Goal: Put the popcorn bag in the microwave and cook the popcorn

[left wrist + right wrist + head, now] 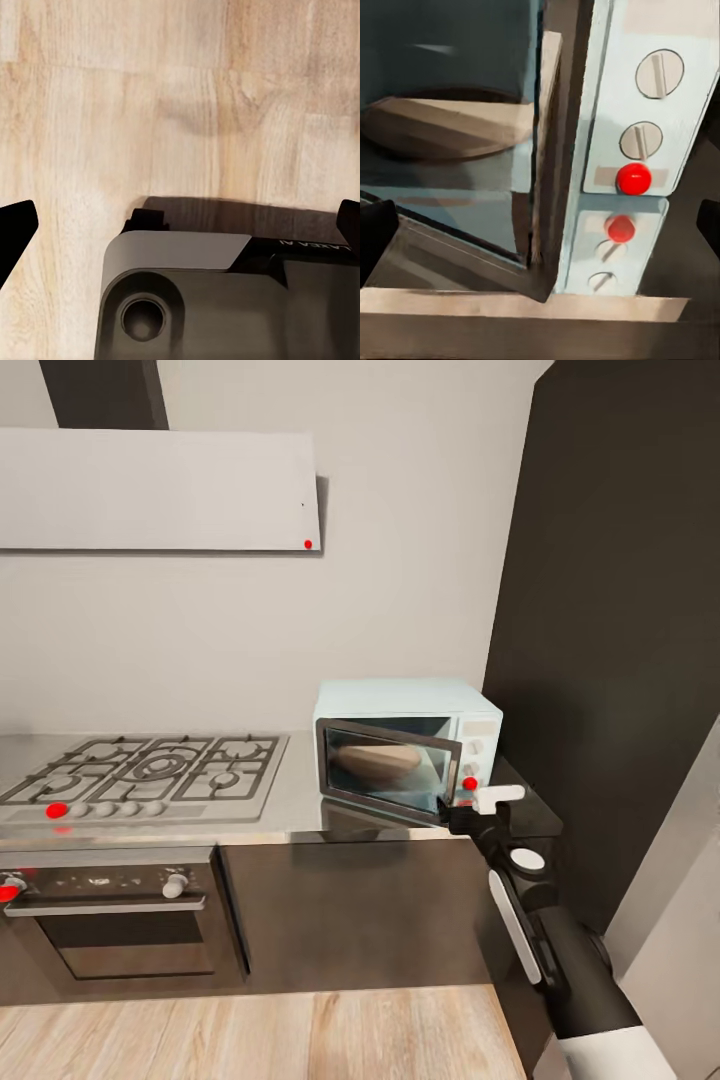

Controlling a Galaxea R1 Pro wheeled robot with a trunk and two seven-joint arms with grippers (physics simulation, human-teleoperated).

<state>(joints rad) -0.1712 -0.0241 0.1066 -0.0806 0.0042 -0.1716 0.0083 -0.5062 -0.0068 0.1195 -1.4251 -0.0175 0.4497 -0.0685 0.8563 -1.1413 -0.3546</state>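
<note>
The pale-blue microwave [410, 742] stands on the grey countertop [300, 805] against the wall, right of the hob. Its dark glass door [385, 768] is slightly ajar, with the free right edge swung out. My right gripper [478, 807] is open at that edge. In the right wrist view the door edge [544, 157] and the knob panel [649, 105] lie between its spread fingertips [375, 240]. A tan rounded shape [442, 127] shows through the glass; I cannot tell whether it is the popcorn bag. My left gripper [180, 225] hangs open over the wooden floor.
A steel gas hob [150, 770] fills the counter's left part, with a built-in oven [110, 920] beneath and a hood [160, 490] above. A tall dark cabinet [610, 610] stands close on the microwave's right. A red button [634, 178] sits below the knobs.
</note>
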